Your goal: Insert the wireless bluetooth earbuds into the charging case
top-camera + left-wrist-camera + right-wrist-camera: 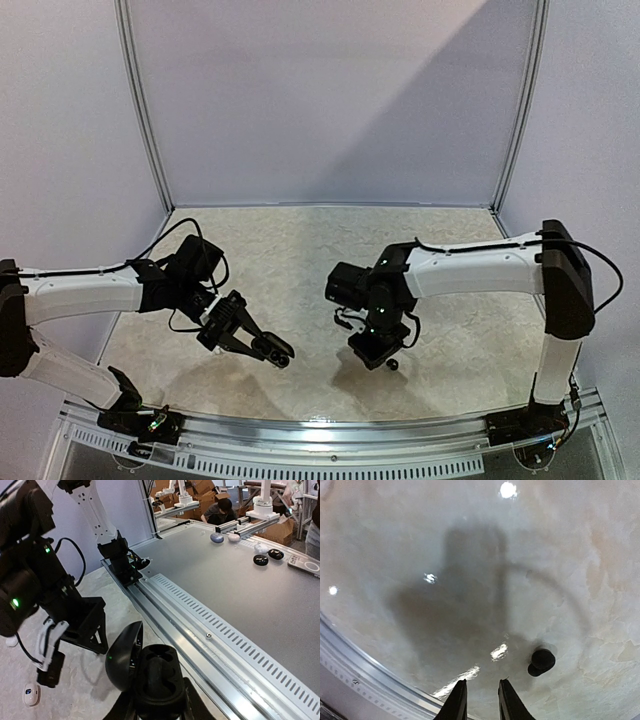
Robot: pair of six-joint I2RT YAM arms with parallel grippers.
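One rounded black earbud beside parted right jaws; left jaws tight on black case

your tabletop shines glossy and marbled; the earbud at lower right looks smooth black plastic, the charging case matt black, the rail ribbed metal.

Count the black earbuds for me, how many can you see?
1: the black earbud lies on the table, just beside the right fingers. Others may be hidden from these views.

Overhead rear view, two close wrist-views
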